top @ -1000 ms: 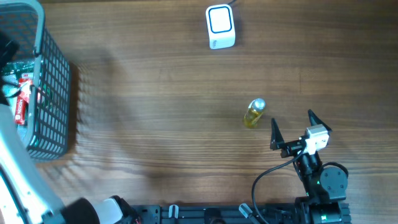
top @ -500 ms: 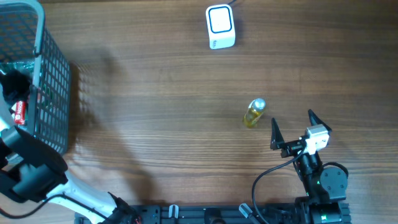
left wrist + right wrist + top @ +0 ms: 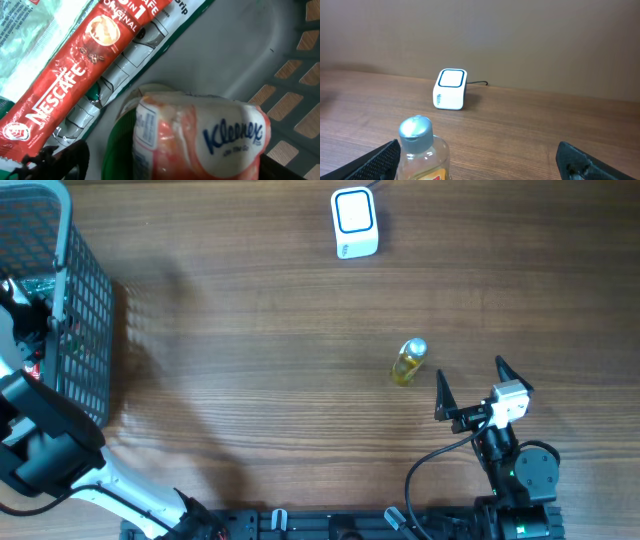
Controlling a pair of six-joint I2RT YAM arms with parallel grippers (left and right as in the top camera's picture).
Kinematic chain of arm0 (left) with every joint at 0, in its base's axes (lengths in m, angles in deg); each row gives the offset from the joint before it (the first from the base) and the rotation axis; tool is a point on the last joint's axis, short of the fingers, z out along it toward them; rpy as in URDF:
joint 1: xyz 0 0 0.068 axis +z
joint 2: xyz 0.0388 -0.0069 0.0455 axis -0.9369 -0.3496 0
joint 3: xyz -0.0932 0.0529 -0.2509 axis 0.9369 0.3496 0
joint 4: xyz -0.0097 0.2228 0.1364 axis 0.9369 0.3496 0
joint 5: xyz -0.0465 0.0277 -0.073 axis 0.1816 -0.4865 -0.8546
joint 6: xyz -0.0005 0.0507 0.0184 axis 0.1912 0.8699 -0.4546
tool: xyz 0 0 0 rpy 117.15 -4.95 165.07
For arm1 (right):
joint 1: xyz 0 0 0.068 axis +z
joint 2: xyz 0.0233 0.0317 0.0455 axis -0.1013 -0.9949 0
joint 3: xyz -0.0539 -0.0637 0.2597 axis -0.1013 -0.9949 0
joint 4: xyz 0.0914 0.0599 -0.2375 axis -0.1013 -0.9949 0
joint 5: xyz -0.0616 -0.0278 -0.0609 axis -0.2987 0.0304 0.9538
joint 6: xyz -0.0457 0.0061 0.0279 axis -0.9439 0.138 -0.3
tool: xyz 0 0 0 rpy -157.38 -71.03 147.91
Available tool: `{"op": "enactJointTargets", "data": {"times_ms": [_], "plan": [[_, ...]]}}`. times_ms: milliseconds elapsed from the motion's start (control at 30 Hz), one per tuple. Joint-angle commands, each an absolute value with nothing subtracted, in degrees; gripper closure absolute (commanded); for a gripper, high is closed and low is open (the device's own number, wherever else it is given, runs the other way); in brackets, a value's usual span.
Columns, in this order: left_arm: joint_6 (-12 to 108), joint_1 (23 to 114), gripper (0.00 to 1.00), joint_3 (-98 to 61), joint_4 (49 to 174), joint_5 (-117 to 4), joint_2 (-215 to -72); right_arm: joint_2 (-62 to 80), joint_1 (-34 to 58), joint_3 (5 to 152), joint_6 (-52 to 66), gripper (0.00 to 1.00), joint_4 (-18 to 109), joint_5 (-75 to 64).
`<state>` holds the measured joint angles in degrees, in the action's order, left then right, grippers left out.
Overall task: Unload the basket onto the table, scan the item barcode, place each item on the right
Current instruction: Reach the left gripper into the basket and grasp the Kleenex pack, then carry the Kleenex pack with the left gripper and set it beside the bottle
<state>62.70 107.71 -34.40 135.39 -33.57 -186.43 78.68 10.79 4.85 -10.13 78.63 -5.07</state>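
Left gripper [image 3: 28,315] hangs inside the basket [image 3: 90,330], tissue pack [image 3: 200,140] just beneath; it is mostly open. Right gripper [image 3: 468,370] gapes wide, empty, bottle [image 3: 409,362] just ahead.

Soft, even overhead light on wooden surface [image 3: 250,330]; no harsh glare. Faint grid shadow from basket [image 3: 92,300] spreads rightward over wood. Left wrist view very close: Kleenex pack [image 3: 200,135] slightly soft, Nescafe sachet [image 3: 70,85] wrapper glinting. Right wrist view dimmer, warm; bottle [image 3: 422,150] near lens slightly soft, scanner [image 3: 450,89] clear.
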Motion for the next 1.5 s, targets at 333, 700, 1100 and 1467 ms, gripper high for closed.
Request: {"op": "enactJointTargets", "data": {"times_ms": [333,700,1100,1467], "plan": [[63.3,107.9,0.21,-31.9,134.6,-33.3,-186.2,78.7,10.6,4.7,-10.9,0.0,78.8,-4.5],[63.3,108.0,0.42,-30.9,131.0,-33.4,-184.5,78.7,10.6,4.7,-10.9,0.0,78.8,-4.5],[55.9,107.8,0.42,-47.8,130.4,-36.7,-161.5,78.7,10.6,4.7,-10.9,0.0,78.8,-4.5],[50.9,76.8,0.46,-47.7,144.5,-36.0,-152.3,78.7,10.6,4.7,-10.9,0.0,78.8,-4.5]]}}
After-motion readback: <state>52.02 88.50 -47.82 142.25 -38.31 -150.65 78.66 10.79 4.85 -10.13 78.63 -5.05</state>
